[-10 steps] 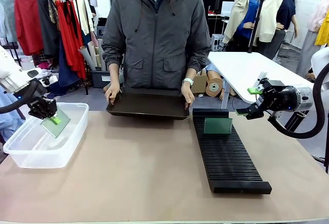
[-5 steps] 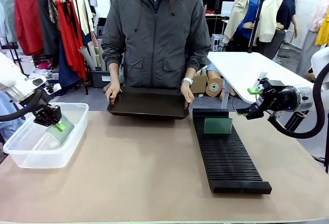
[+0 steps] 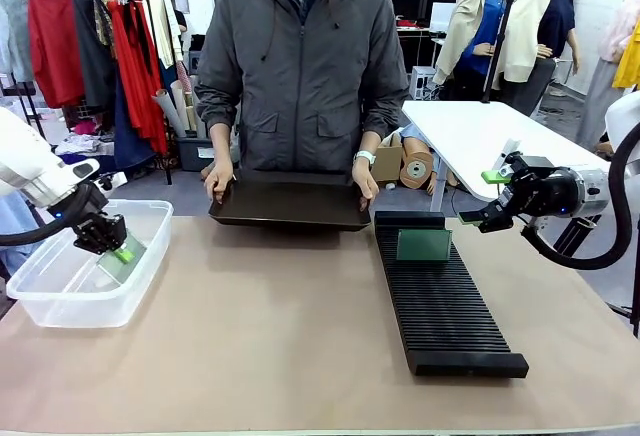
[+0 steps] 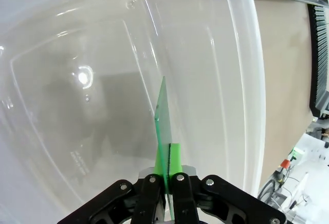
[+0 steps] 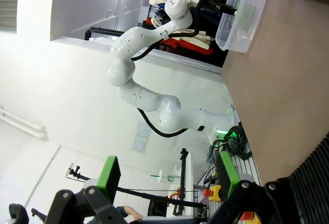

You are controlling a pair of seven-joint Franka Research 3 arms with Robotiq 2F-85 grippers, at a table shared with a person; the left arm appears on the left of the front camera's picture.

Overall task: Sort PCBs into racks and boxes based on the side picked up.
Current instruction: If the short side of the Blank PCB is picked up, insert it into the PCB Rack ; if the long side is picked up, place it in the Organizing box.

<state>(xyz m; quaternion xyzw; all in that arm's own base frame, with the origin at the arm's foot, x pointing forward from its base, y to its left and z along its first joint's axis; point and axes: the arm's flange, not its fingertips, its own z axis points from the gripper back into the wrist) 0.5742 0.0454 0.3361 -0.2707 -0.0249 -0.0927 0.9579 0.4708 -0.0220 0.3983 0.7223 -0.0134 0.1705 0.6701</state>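
Lowering 1 PCB (image 3: 122, 259) into the clear box (image 3: 60, 301), the left gripper (image 3: 112, 246) is clamped on the board's edge, the board tilted inside the tub and, in the left wrist view, edge-on above the tub's floor (image 4: 92, 106); release is not yet done; another PCB (image 3: 424, 244) stands upright in a far slot of the black rack (image 3: 450, 321); the right gripper (image 3: 482, 199) hangs beyond the rack's far end, jaws wide and holding nothing; the person grips a dark tray (image 3: 290, 206), its contents hidden, so what is left cannot be judged.
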